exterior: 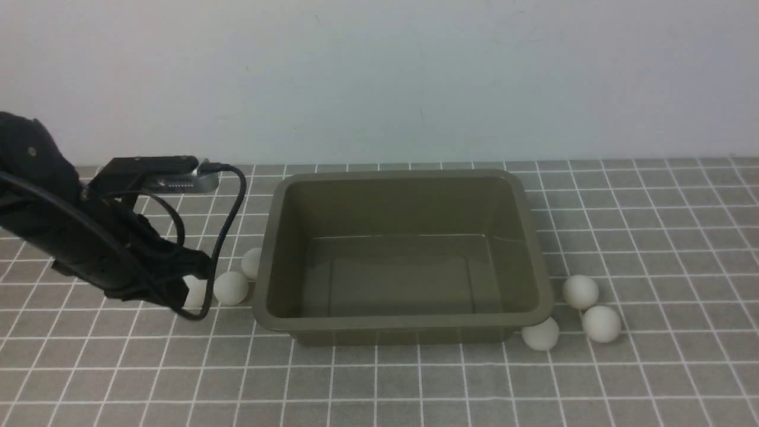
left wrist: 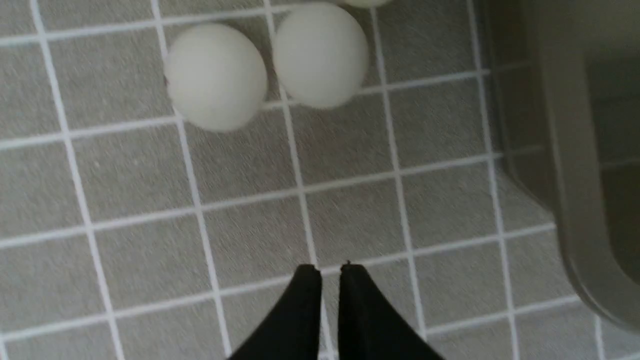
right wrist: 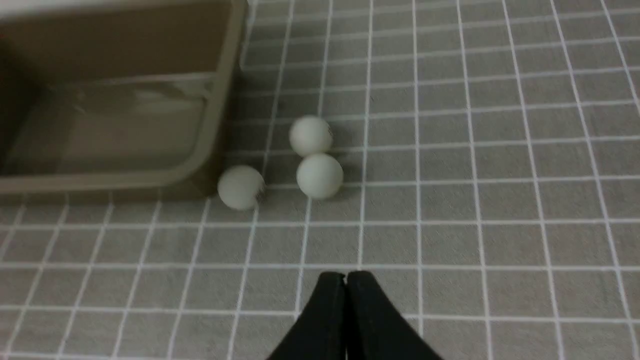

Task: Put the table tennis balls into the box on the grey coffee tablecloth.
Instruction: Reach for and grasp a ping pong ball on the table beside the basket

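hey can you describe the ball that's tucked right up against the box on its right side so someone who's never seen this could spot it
Find the olive-grey box, then its near right corner. The table tennis ball sits there, partly under the rim. The other two on that side lie farther right.
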Tool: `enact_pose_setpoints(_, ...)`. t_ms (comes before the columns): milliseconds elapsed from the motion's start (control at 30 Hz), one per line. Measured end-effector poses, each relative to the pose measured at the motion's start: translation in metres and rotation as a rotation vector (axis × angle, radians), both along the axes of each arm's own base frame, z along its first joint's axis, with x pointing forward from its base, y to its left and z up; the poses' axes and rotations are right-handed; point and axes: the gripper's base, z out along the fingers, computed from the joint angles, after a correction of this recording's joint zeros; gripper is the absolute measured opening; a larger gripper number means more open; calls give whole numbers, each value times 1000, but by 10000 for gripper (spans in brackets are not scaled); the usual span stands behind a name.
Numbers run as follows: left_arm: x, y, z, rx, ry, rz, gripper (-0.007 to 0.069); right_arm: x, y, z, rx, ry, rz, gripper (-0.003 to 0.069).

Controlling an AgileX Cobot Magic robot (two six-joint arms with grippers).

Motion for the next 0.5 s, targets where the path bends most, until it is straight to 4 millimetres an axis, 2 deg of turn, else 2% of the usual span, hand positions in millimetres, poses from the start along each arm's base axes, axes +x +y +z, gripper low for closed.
enact_pose_setpoints(133, 29, 2, -6, 24, -44, 31, 182, 6, 0, 5, -10, 7, 6, -13)
enact_pose_setpoints(167, 39, 3, -10, 29, -66, 56, 262, 6, 1, 6, 1, -4, 8, -13)
enact_pose_setpoints(333, 56, 3, -33, 30, -34, 97, 473, 7, 1, 7, 9, -13, 9, -13)
enact_pose_setpoints(400, 61, 4, -42, 40, -15, 100, 526, 7, 1, 8, 9, -17, 9, -13)
enact_pose_setpoints(500, 63, 5, -50, 54, -1, 97, 545, 7, 1, 8, 9, -19, 9, -13)
